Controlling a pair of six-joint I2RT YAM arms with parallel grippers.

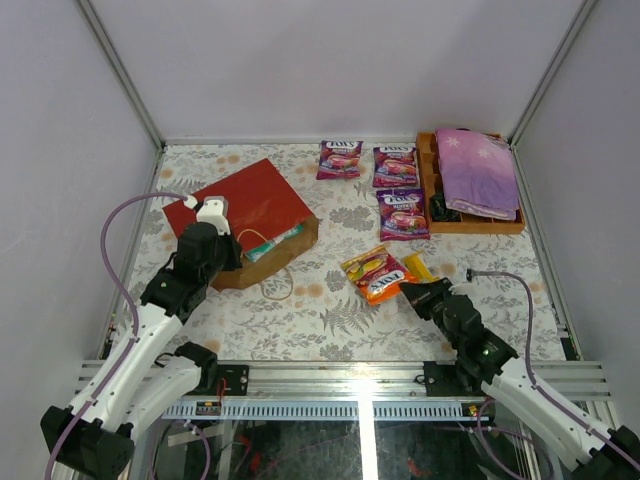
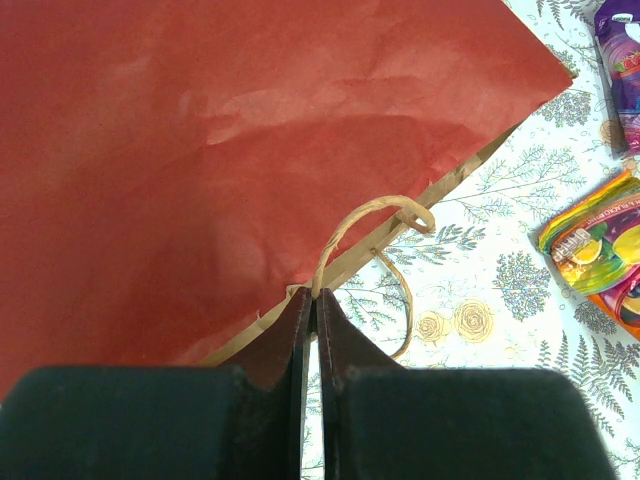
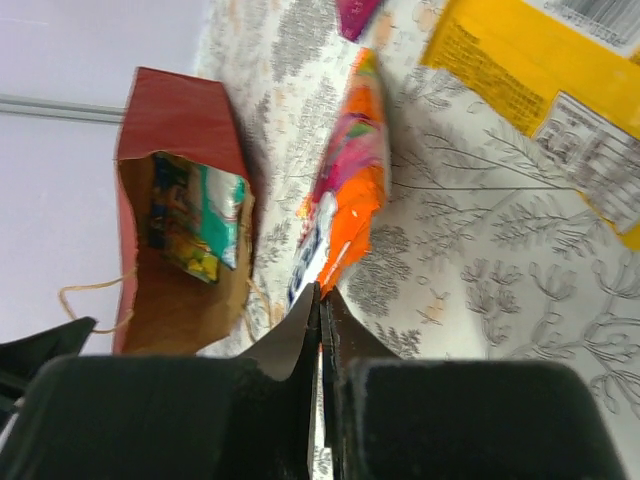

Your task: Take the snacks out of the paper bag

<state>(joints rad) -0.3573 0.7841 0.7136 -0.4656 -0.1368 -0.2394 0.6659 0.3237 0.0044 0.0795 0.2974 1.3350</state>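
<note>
The red paper bag (image 1: 250,200) lies on its side at the left, its mouth facing right, with a green-yellow pouch (image 1: 272,243) inside; the pouch also shows in the right wrist view (image 3: 195,225). My left gripper (image 1: 236,264) is at the bag's near edge, shut on its beige cord handle (image 2: 345,235). My right gripper (image 1: 408,293) is shut on a corner of the orange pouch (image 1: 374,275), which is held up off the table (image 3: 345,215). A yellow pouch (image 1: 420,268) lies beside it. Three purple pouches (image 1: 395,166) lie at the back. No Doritos bag is in view.
A brown wooden tray (image 1: 480,227) at the back right holds a folded purple cloth (image 1: 476,170) and a small dark object (image 1: 440,208). A second cord handle (image 1: 278,290) loops on the floral tablecloth in front of the bag. Grey walls close in three sides.
</note>
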